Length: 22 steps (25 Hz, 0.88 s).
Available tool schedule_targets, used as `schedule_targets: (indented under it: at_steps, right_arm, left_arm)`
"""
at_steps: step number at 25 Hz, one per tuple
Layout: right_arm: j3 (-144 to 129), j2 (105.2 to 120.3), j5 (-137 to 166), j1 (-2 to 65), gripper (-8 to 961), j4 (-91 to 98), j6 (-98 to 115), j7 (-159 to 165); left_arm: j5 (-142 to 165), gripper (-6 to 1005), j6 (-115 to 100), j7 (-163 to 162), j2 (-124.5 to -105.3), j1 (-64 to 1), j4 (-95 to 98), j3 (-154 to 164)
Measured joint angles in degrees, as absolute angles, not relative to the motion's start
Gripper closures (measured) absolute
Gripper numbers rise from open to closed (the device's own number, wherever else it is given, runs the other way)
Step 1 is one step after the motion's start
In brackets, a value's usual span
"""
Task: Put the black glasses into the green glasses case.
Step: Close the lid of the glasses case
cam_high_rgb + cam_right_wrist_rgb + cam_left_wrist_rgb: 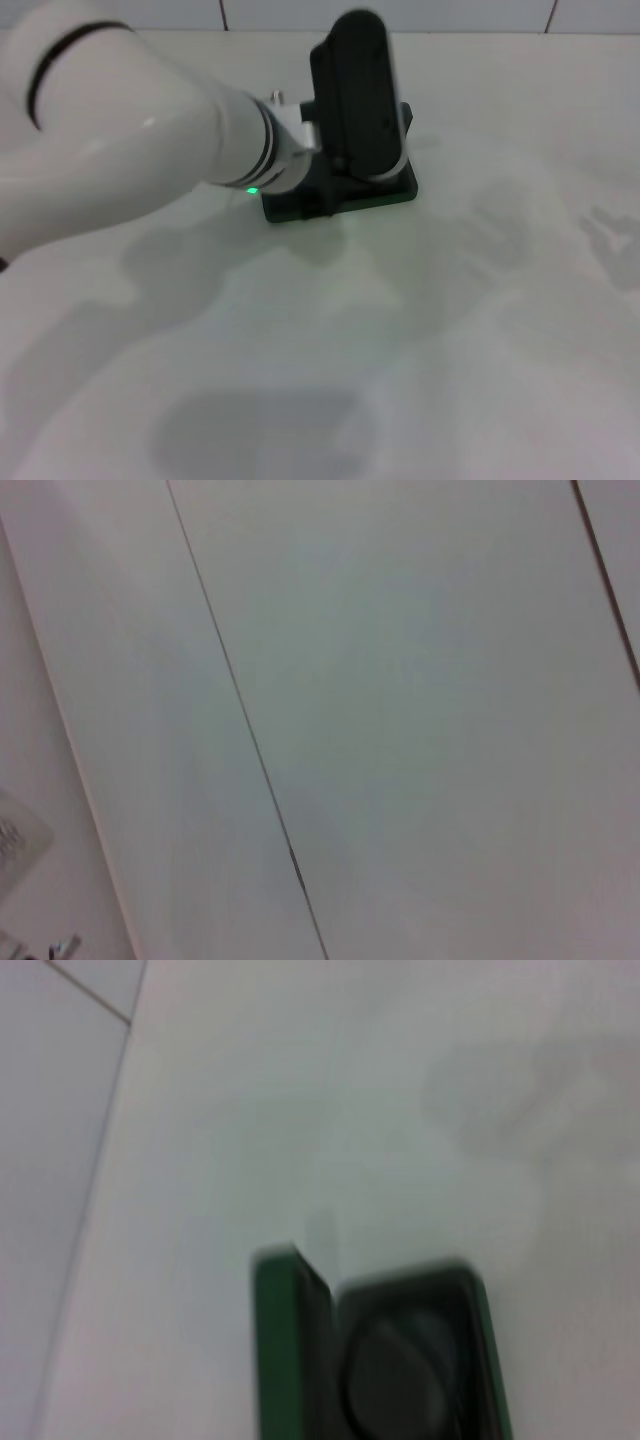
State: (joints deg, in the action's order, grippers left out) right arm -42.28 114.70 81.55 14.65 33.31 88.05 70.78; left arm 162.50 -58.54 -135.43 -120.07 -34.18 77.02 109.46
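My left pincer [355,110] hangs directly over the dark green rectangular hard glasses case [340,195], which lies open near the far edge of the pale white desk [450,350]; I cannot tell whether it is clenched or released. In my left wrist view the case's dark interior shows a rounded dark shape, too blurred to identify

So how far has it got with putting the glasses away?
The green glasses case lies open on the table, and a dark rounded shape, perhaps a lens, shows inside. The left claw hovers right over the case, hiding most of it. The black glasses aren't clearly visible. The right arm is out of sight.
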Motion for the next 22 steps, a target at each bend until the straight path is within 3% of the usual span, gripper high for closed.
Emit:
schedule_targets:
  at_steps: [8, 15, 20, 22]
  right_arm:
    - [-42.28, 114.84, 81.55, 14.37, 750, 33.31, 89.7, 70.03]
    - [-41.63, 115.05, 81.48, 14.18, 750, 30.79, 91.11, 68.09]
    - [-41.62, 115.05, 81.63, 14.42, 749, 30.23, 91.18, 67.83]
    - [-41.75, 115.05, 81.79, 14.6, 749, 29.89, 91.19, 67.82]
  left_arm:
    - [162.37, 613, -53.58, -137.4, -120.23, -30.06, 90.8, 105.67]
    - [158.88, 620, -44.43, -142.45, -120.08, -32.99, 81.48, 97.49]
    - [153.67, 733, -43.72, -141.62, -119.94, -39.15, 67.98, 94.45]
    - [152.54, 864, -43.85, -141.27, -119.91, -40.42, 65.39, 94.31]
